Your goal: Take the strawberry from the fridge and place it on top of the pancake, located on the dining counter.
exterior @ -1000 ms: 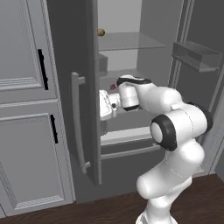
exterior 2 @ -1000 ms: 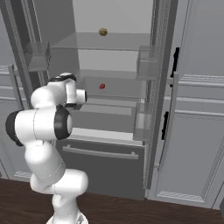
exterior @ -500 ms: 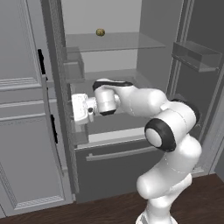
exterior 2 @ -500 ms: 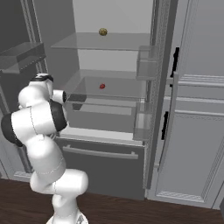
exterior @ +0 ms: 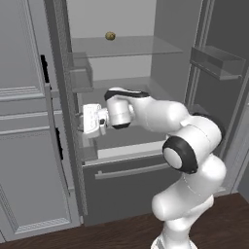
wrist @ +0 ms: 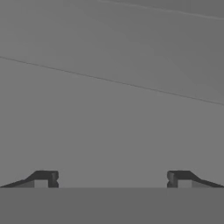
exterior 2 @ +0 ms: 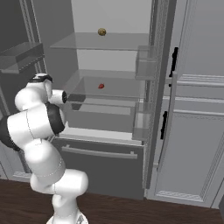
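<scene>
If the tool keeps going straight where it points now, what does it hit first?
Probably the fridge's left door. The open tool aims left at it, with nothing between the fingertips. The strawberry sits on a shelf off that line.

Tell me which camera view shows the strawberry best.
The right base view: the strawberry lies unobstructed on the fridge's middle glass shelf. In the left base view the arm covers that shelf area; the hand view faces a plain grey surface.

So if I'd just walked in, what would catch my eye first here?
Probably the big white robot arm reaching into the open fridge, its gripper open and empty at the left edge of the fridge opening. Next, the tiny red strawberry alone on the middle glass shelf. Above it, a tan-yellow round item sits on the top shelf.
</scene>
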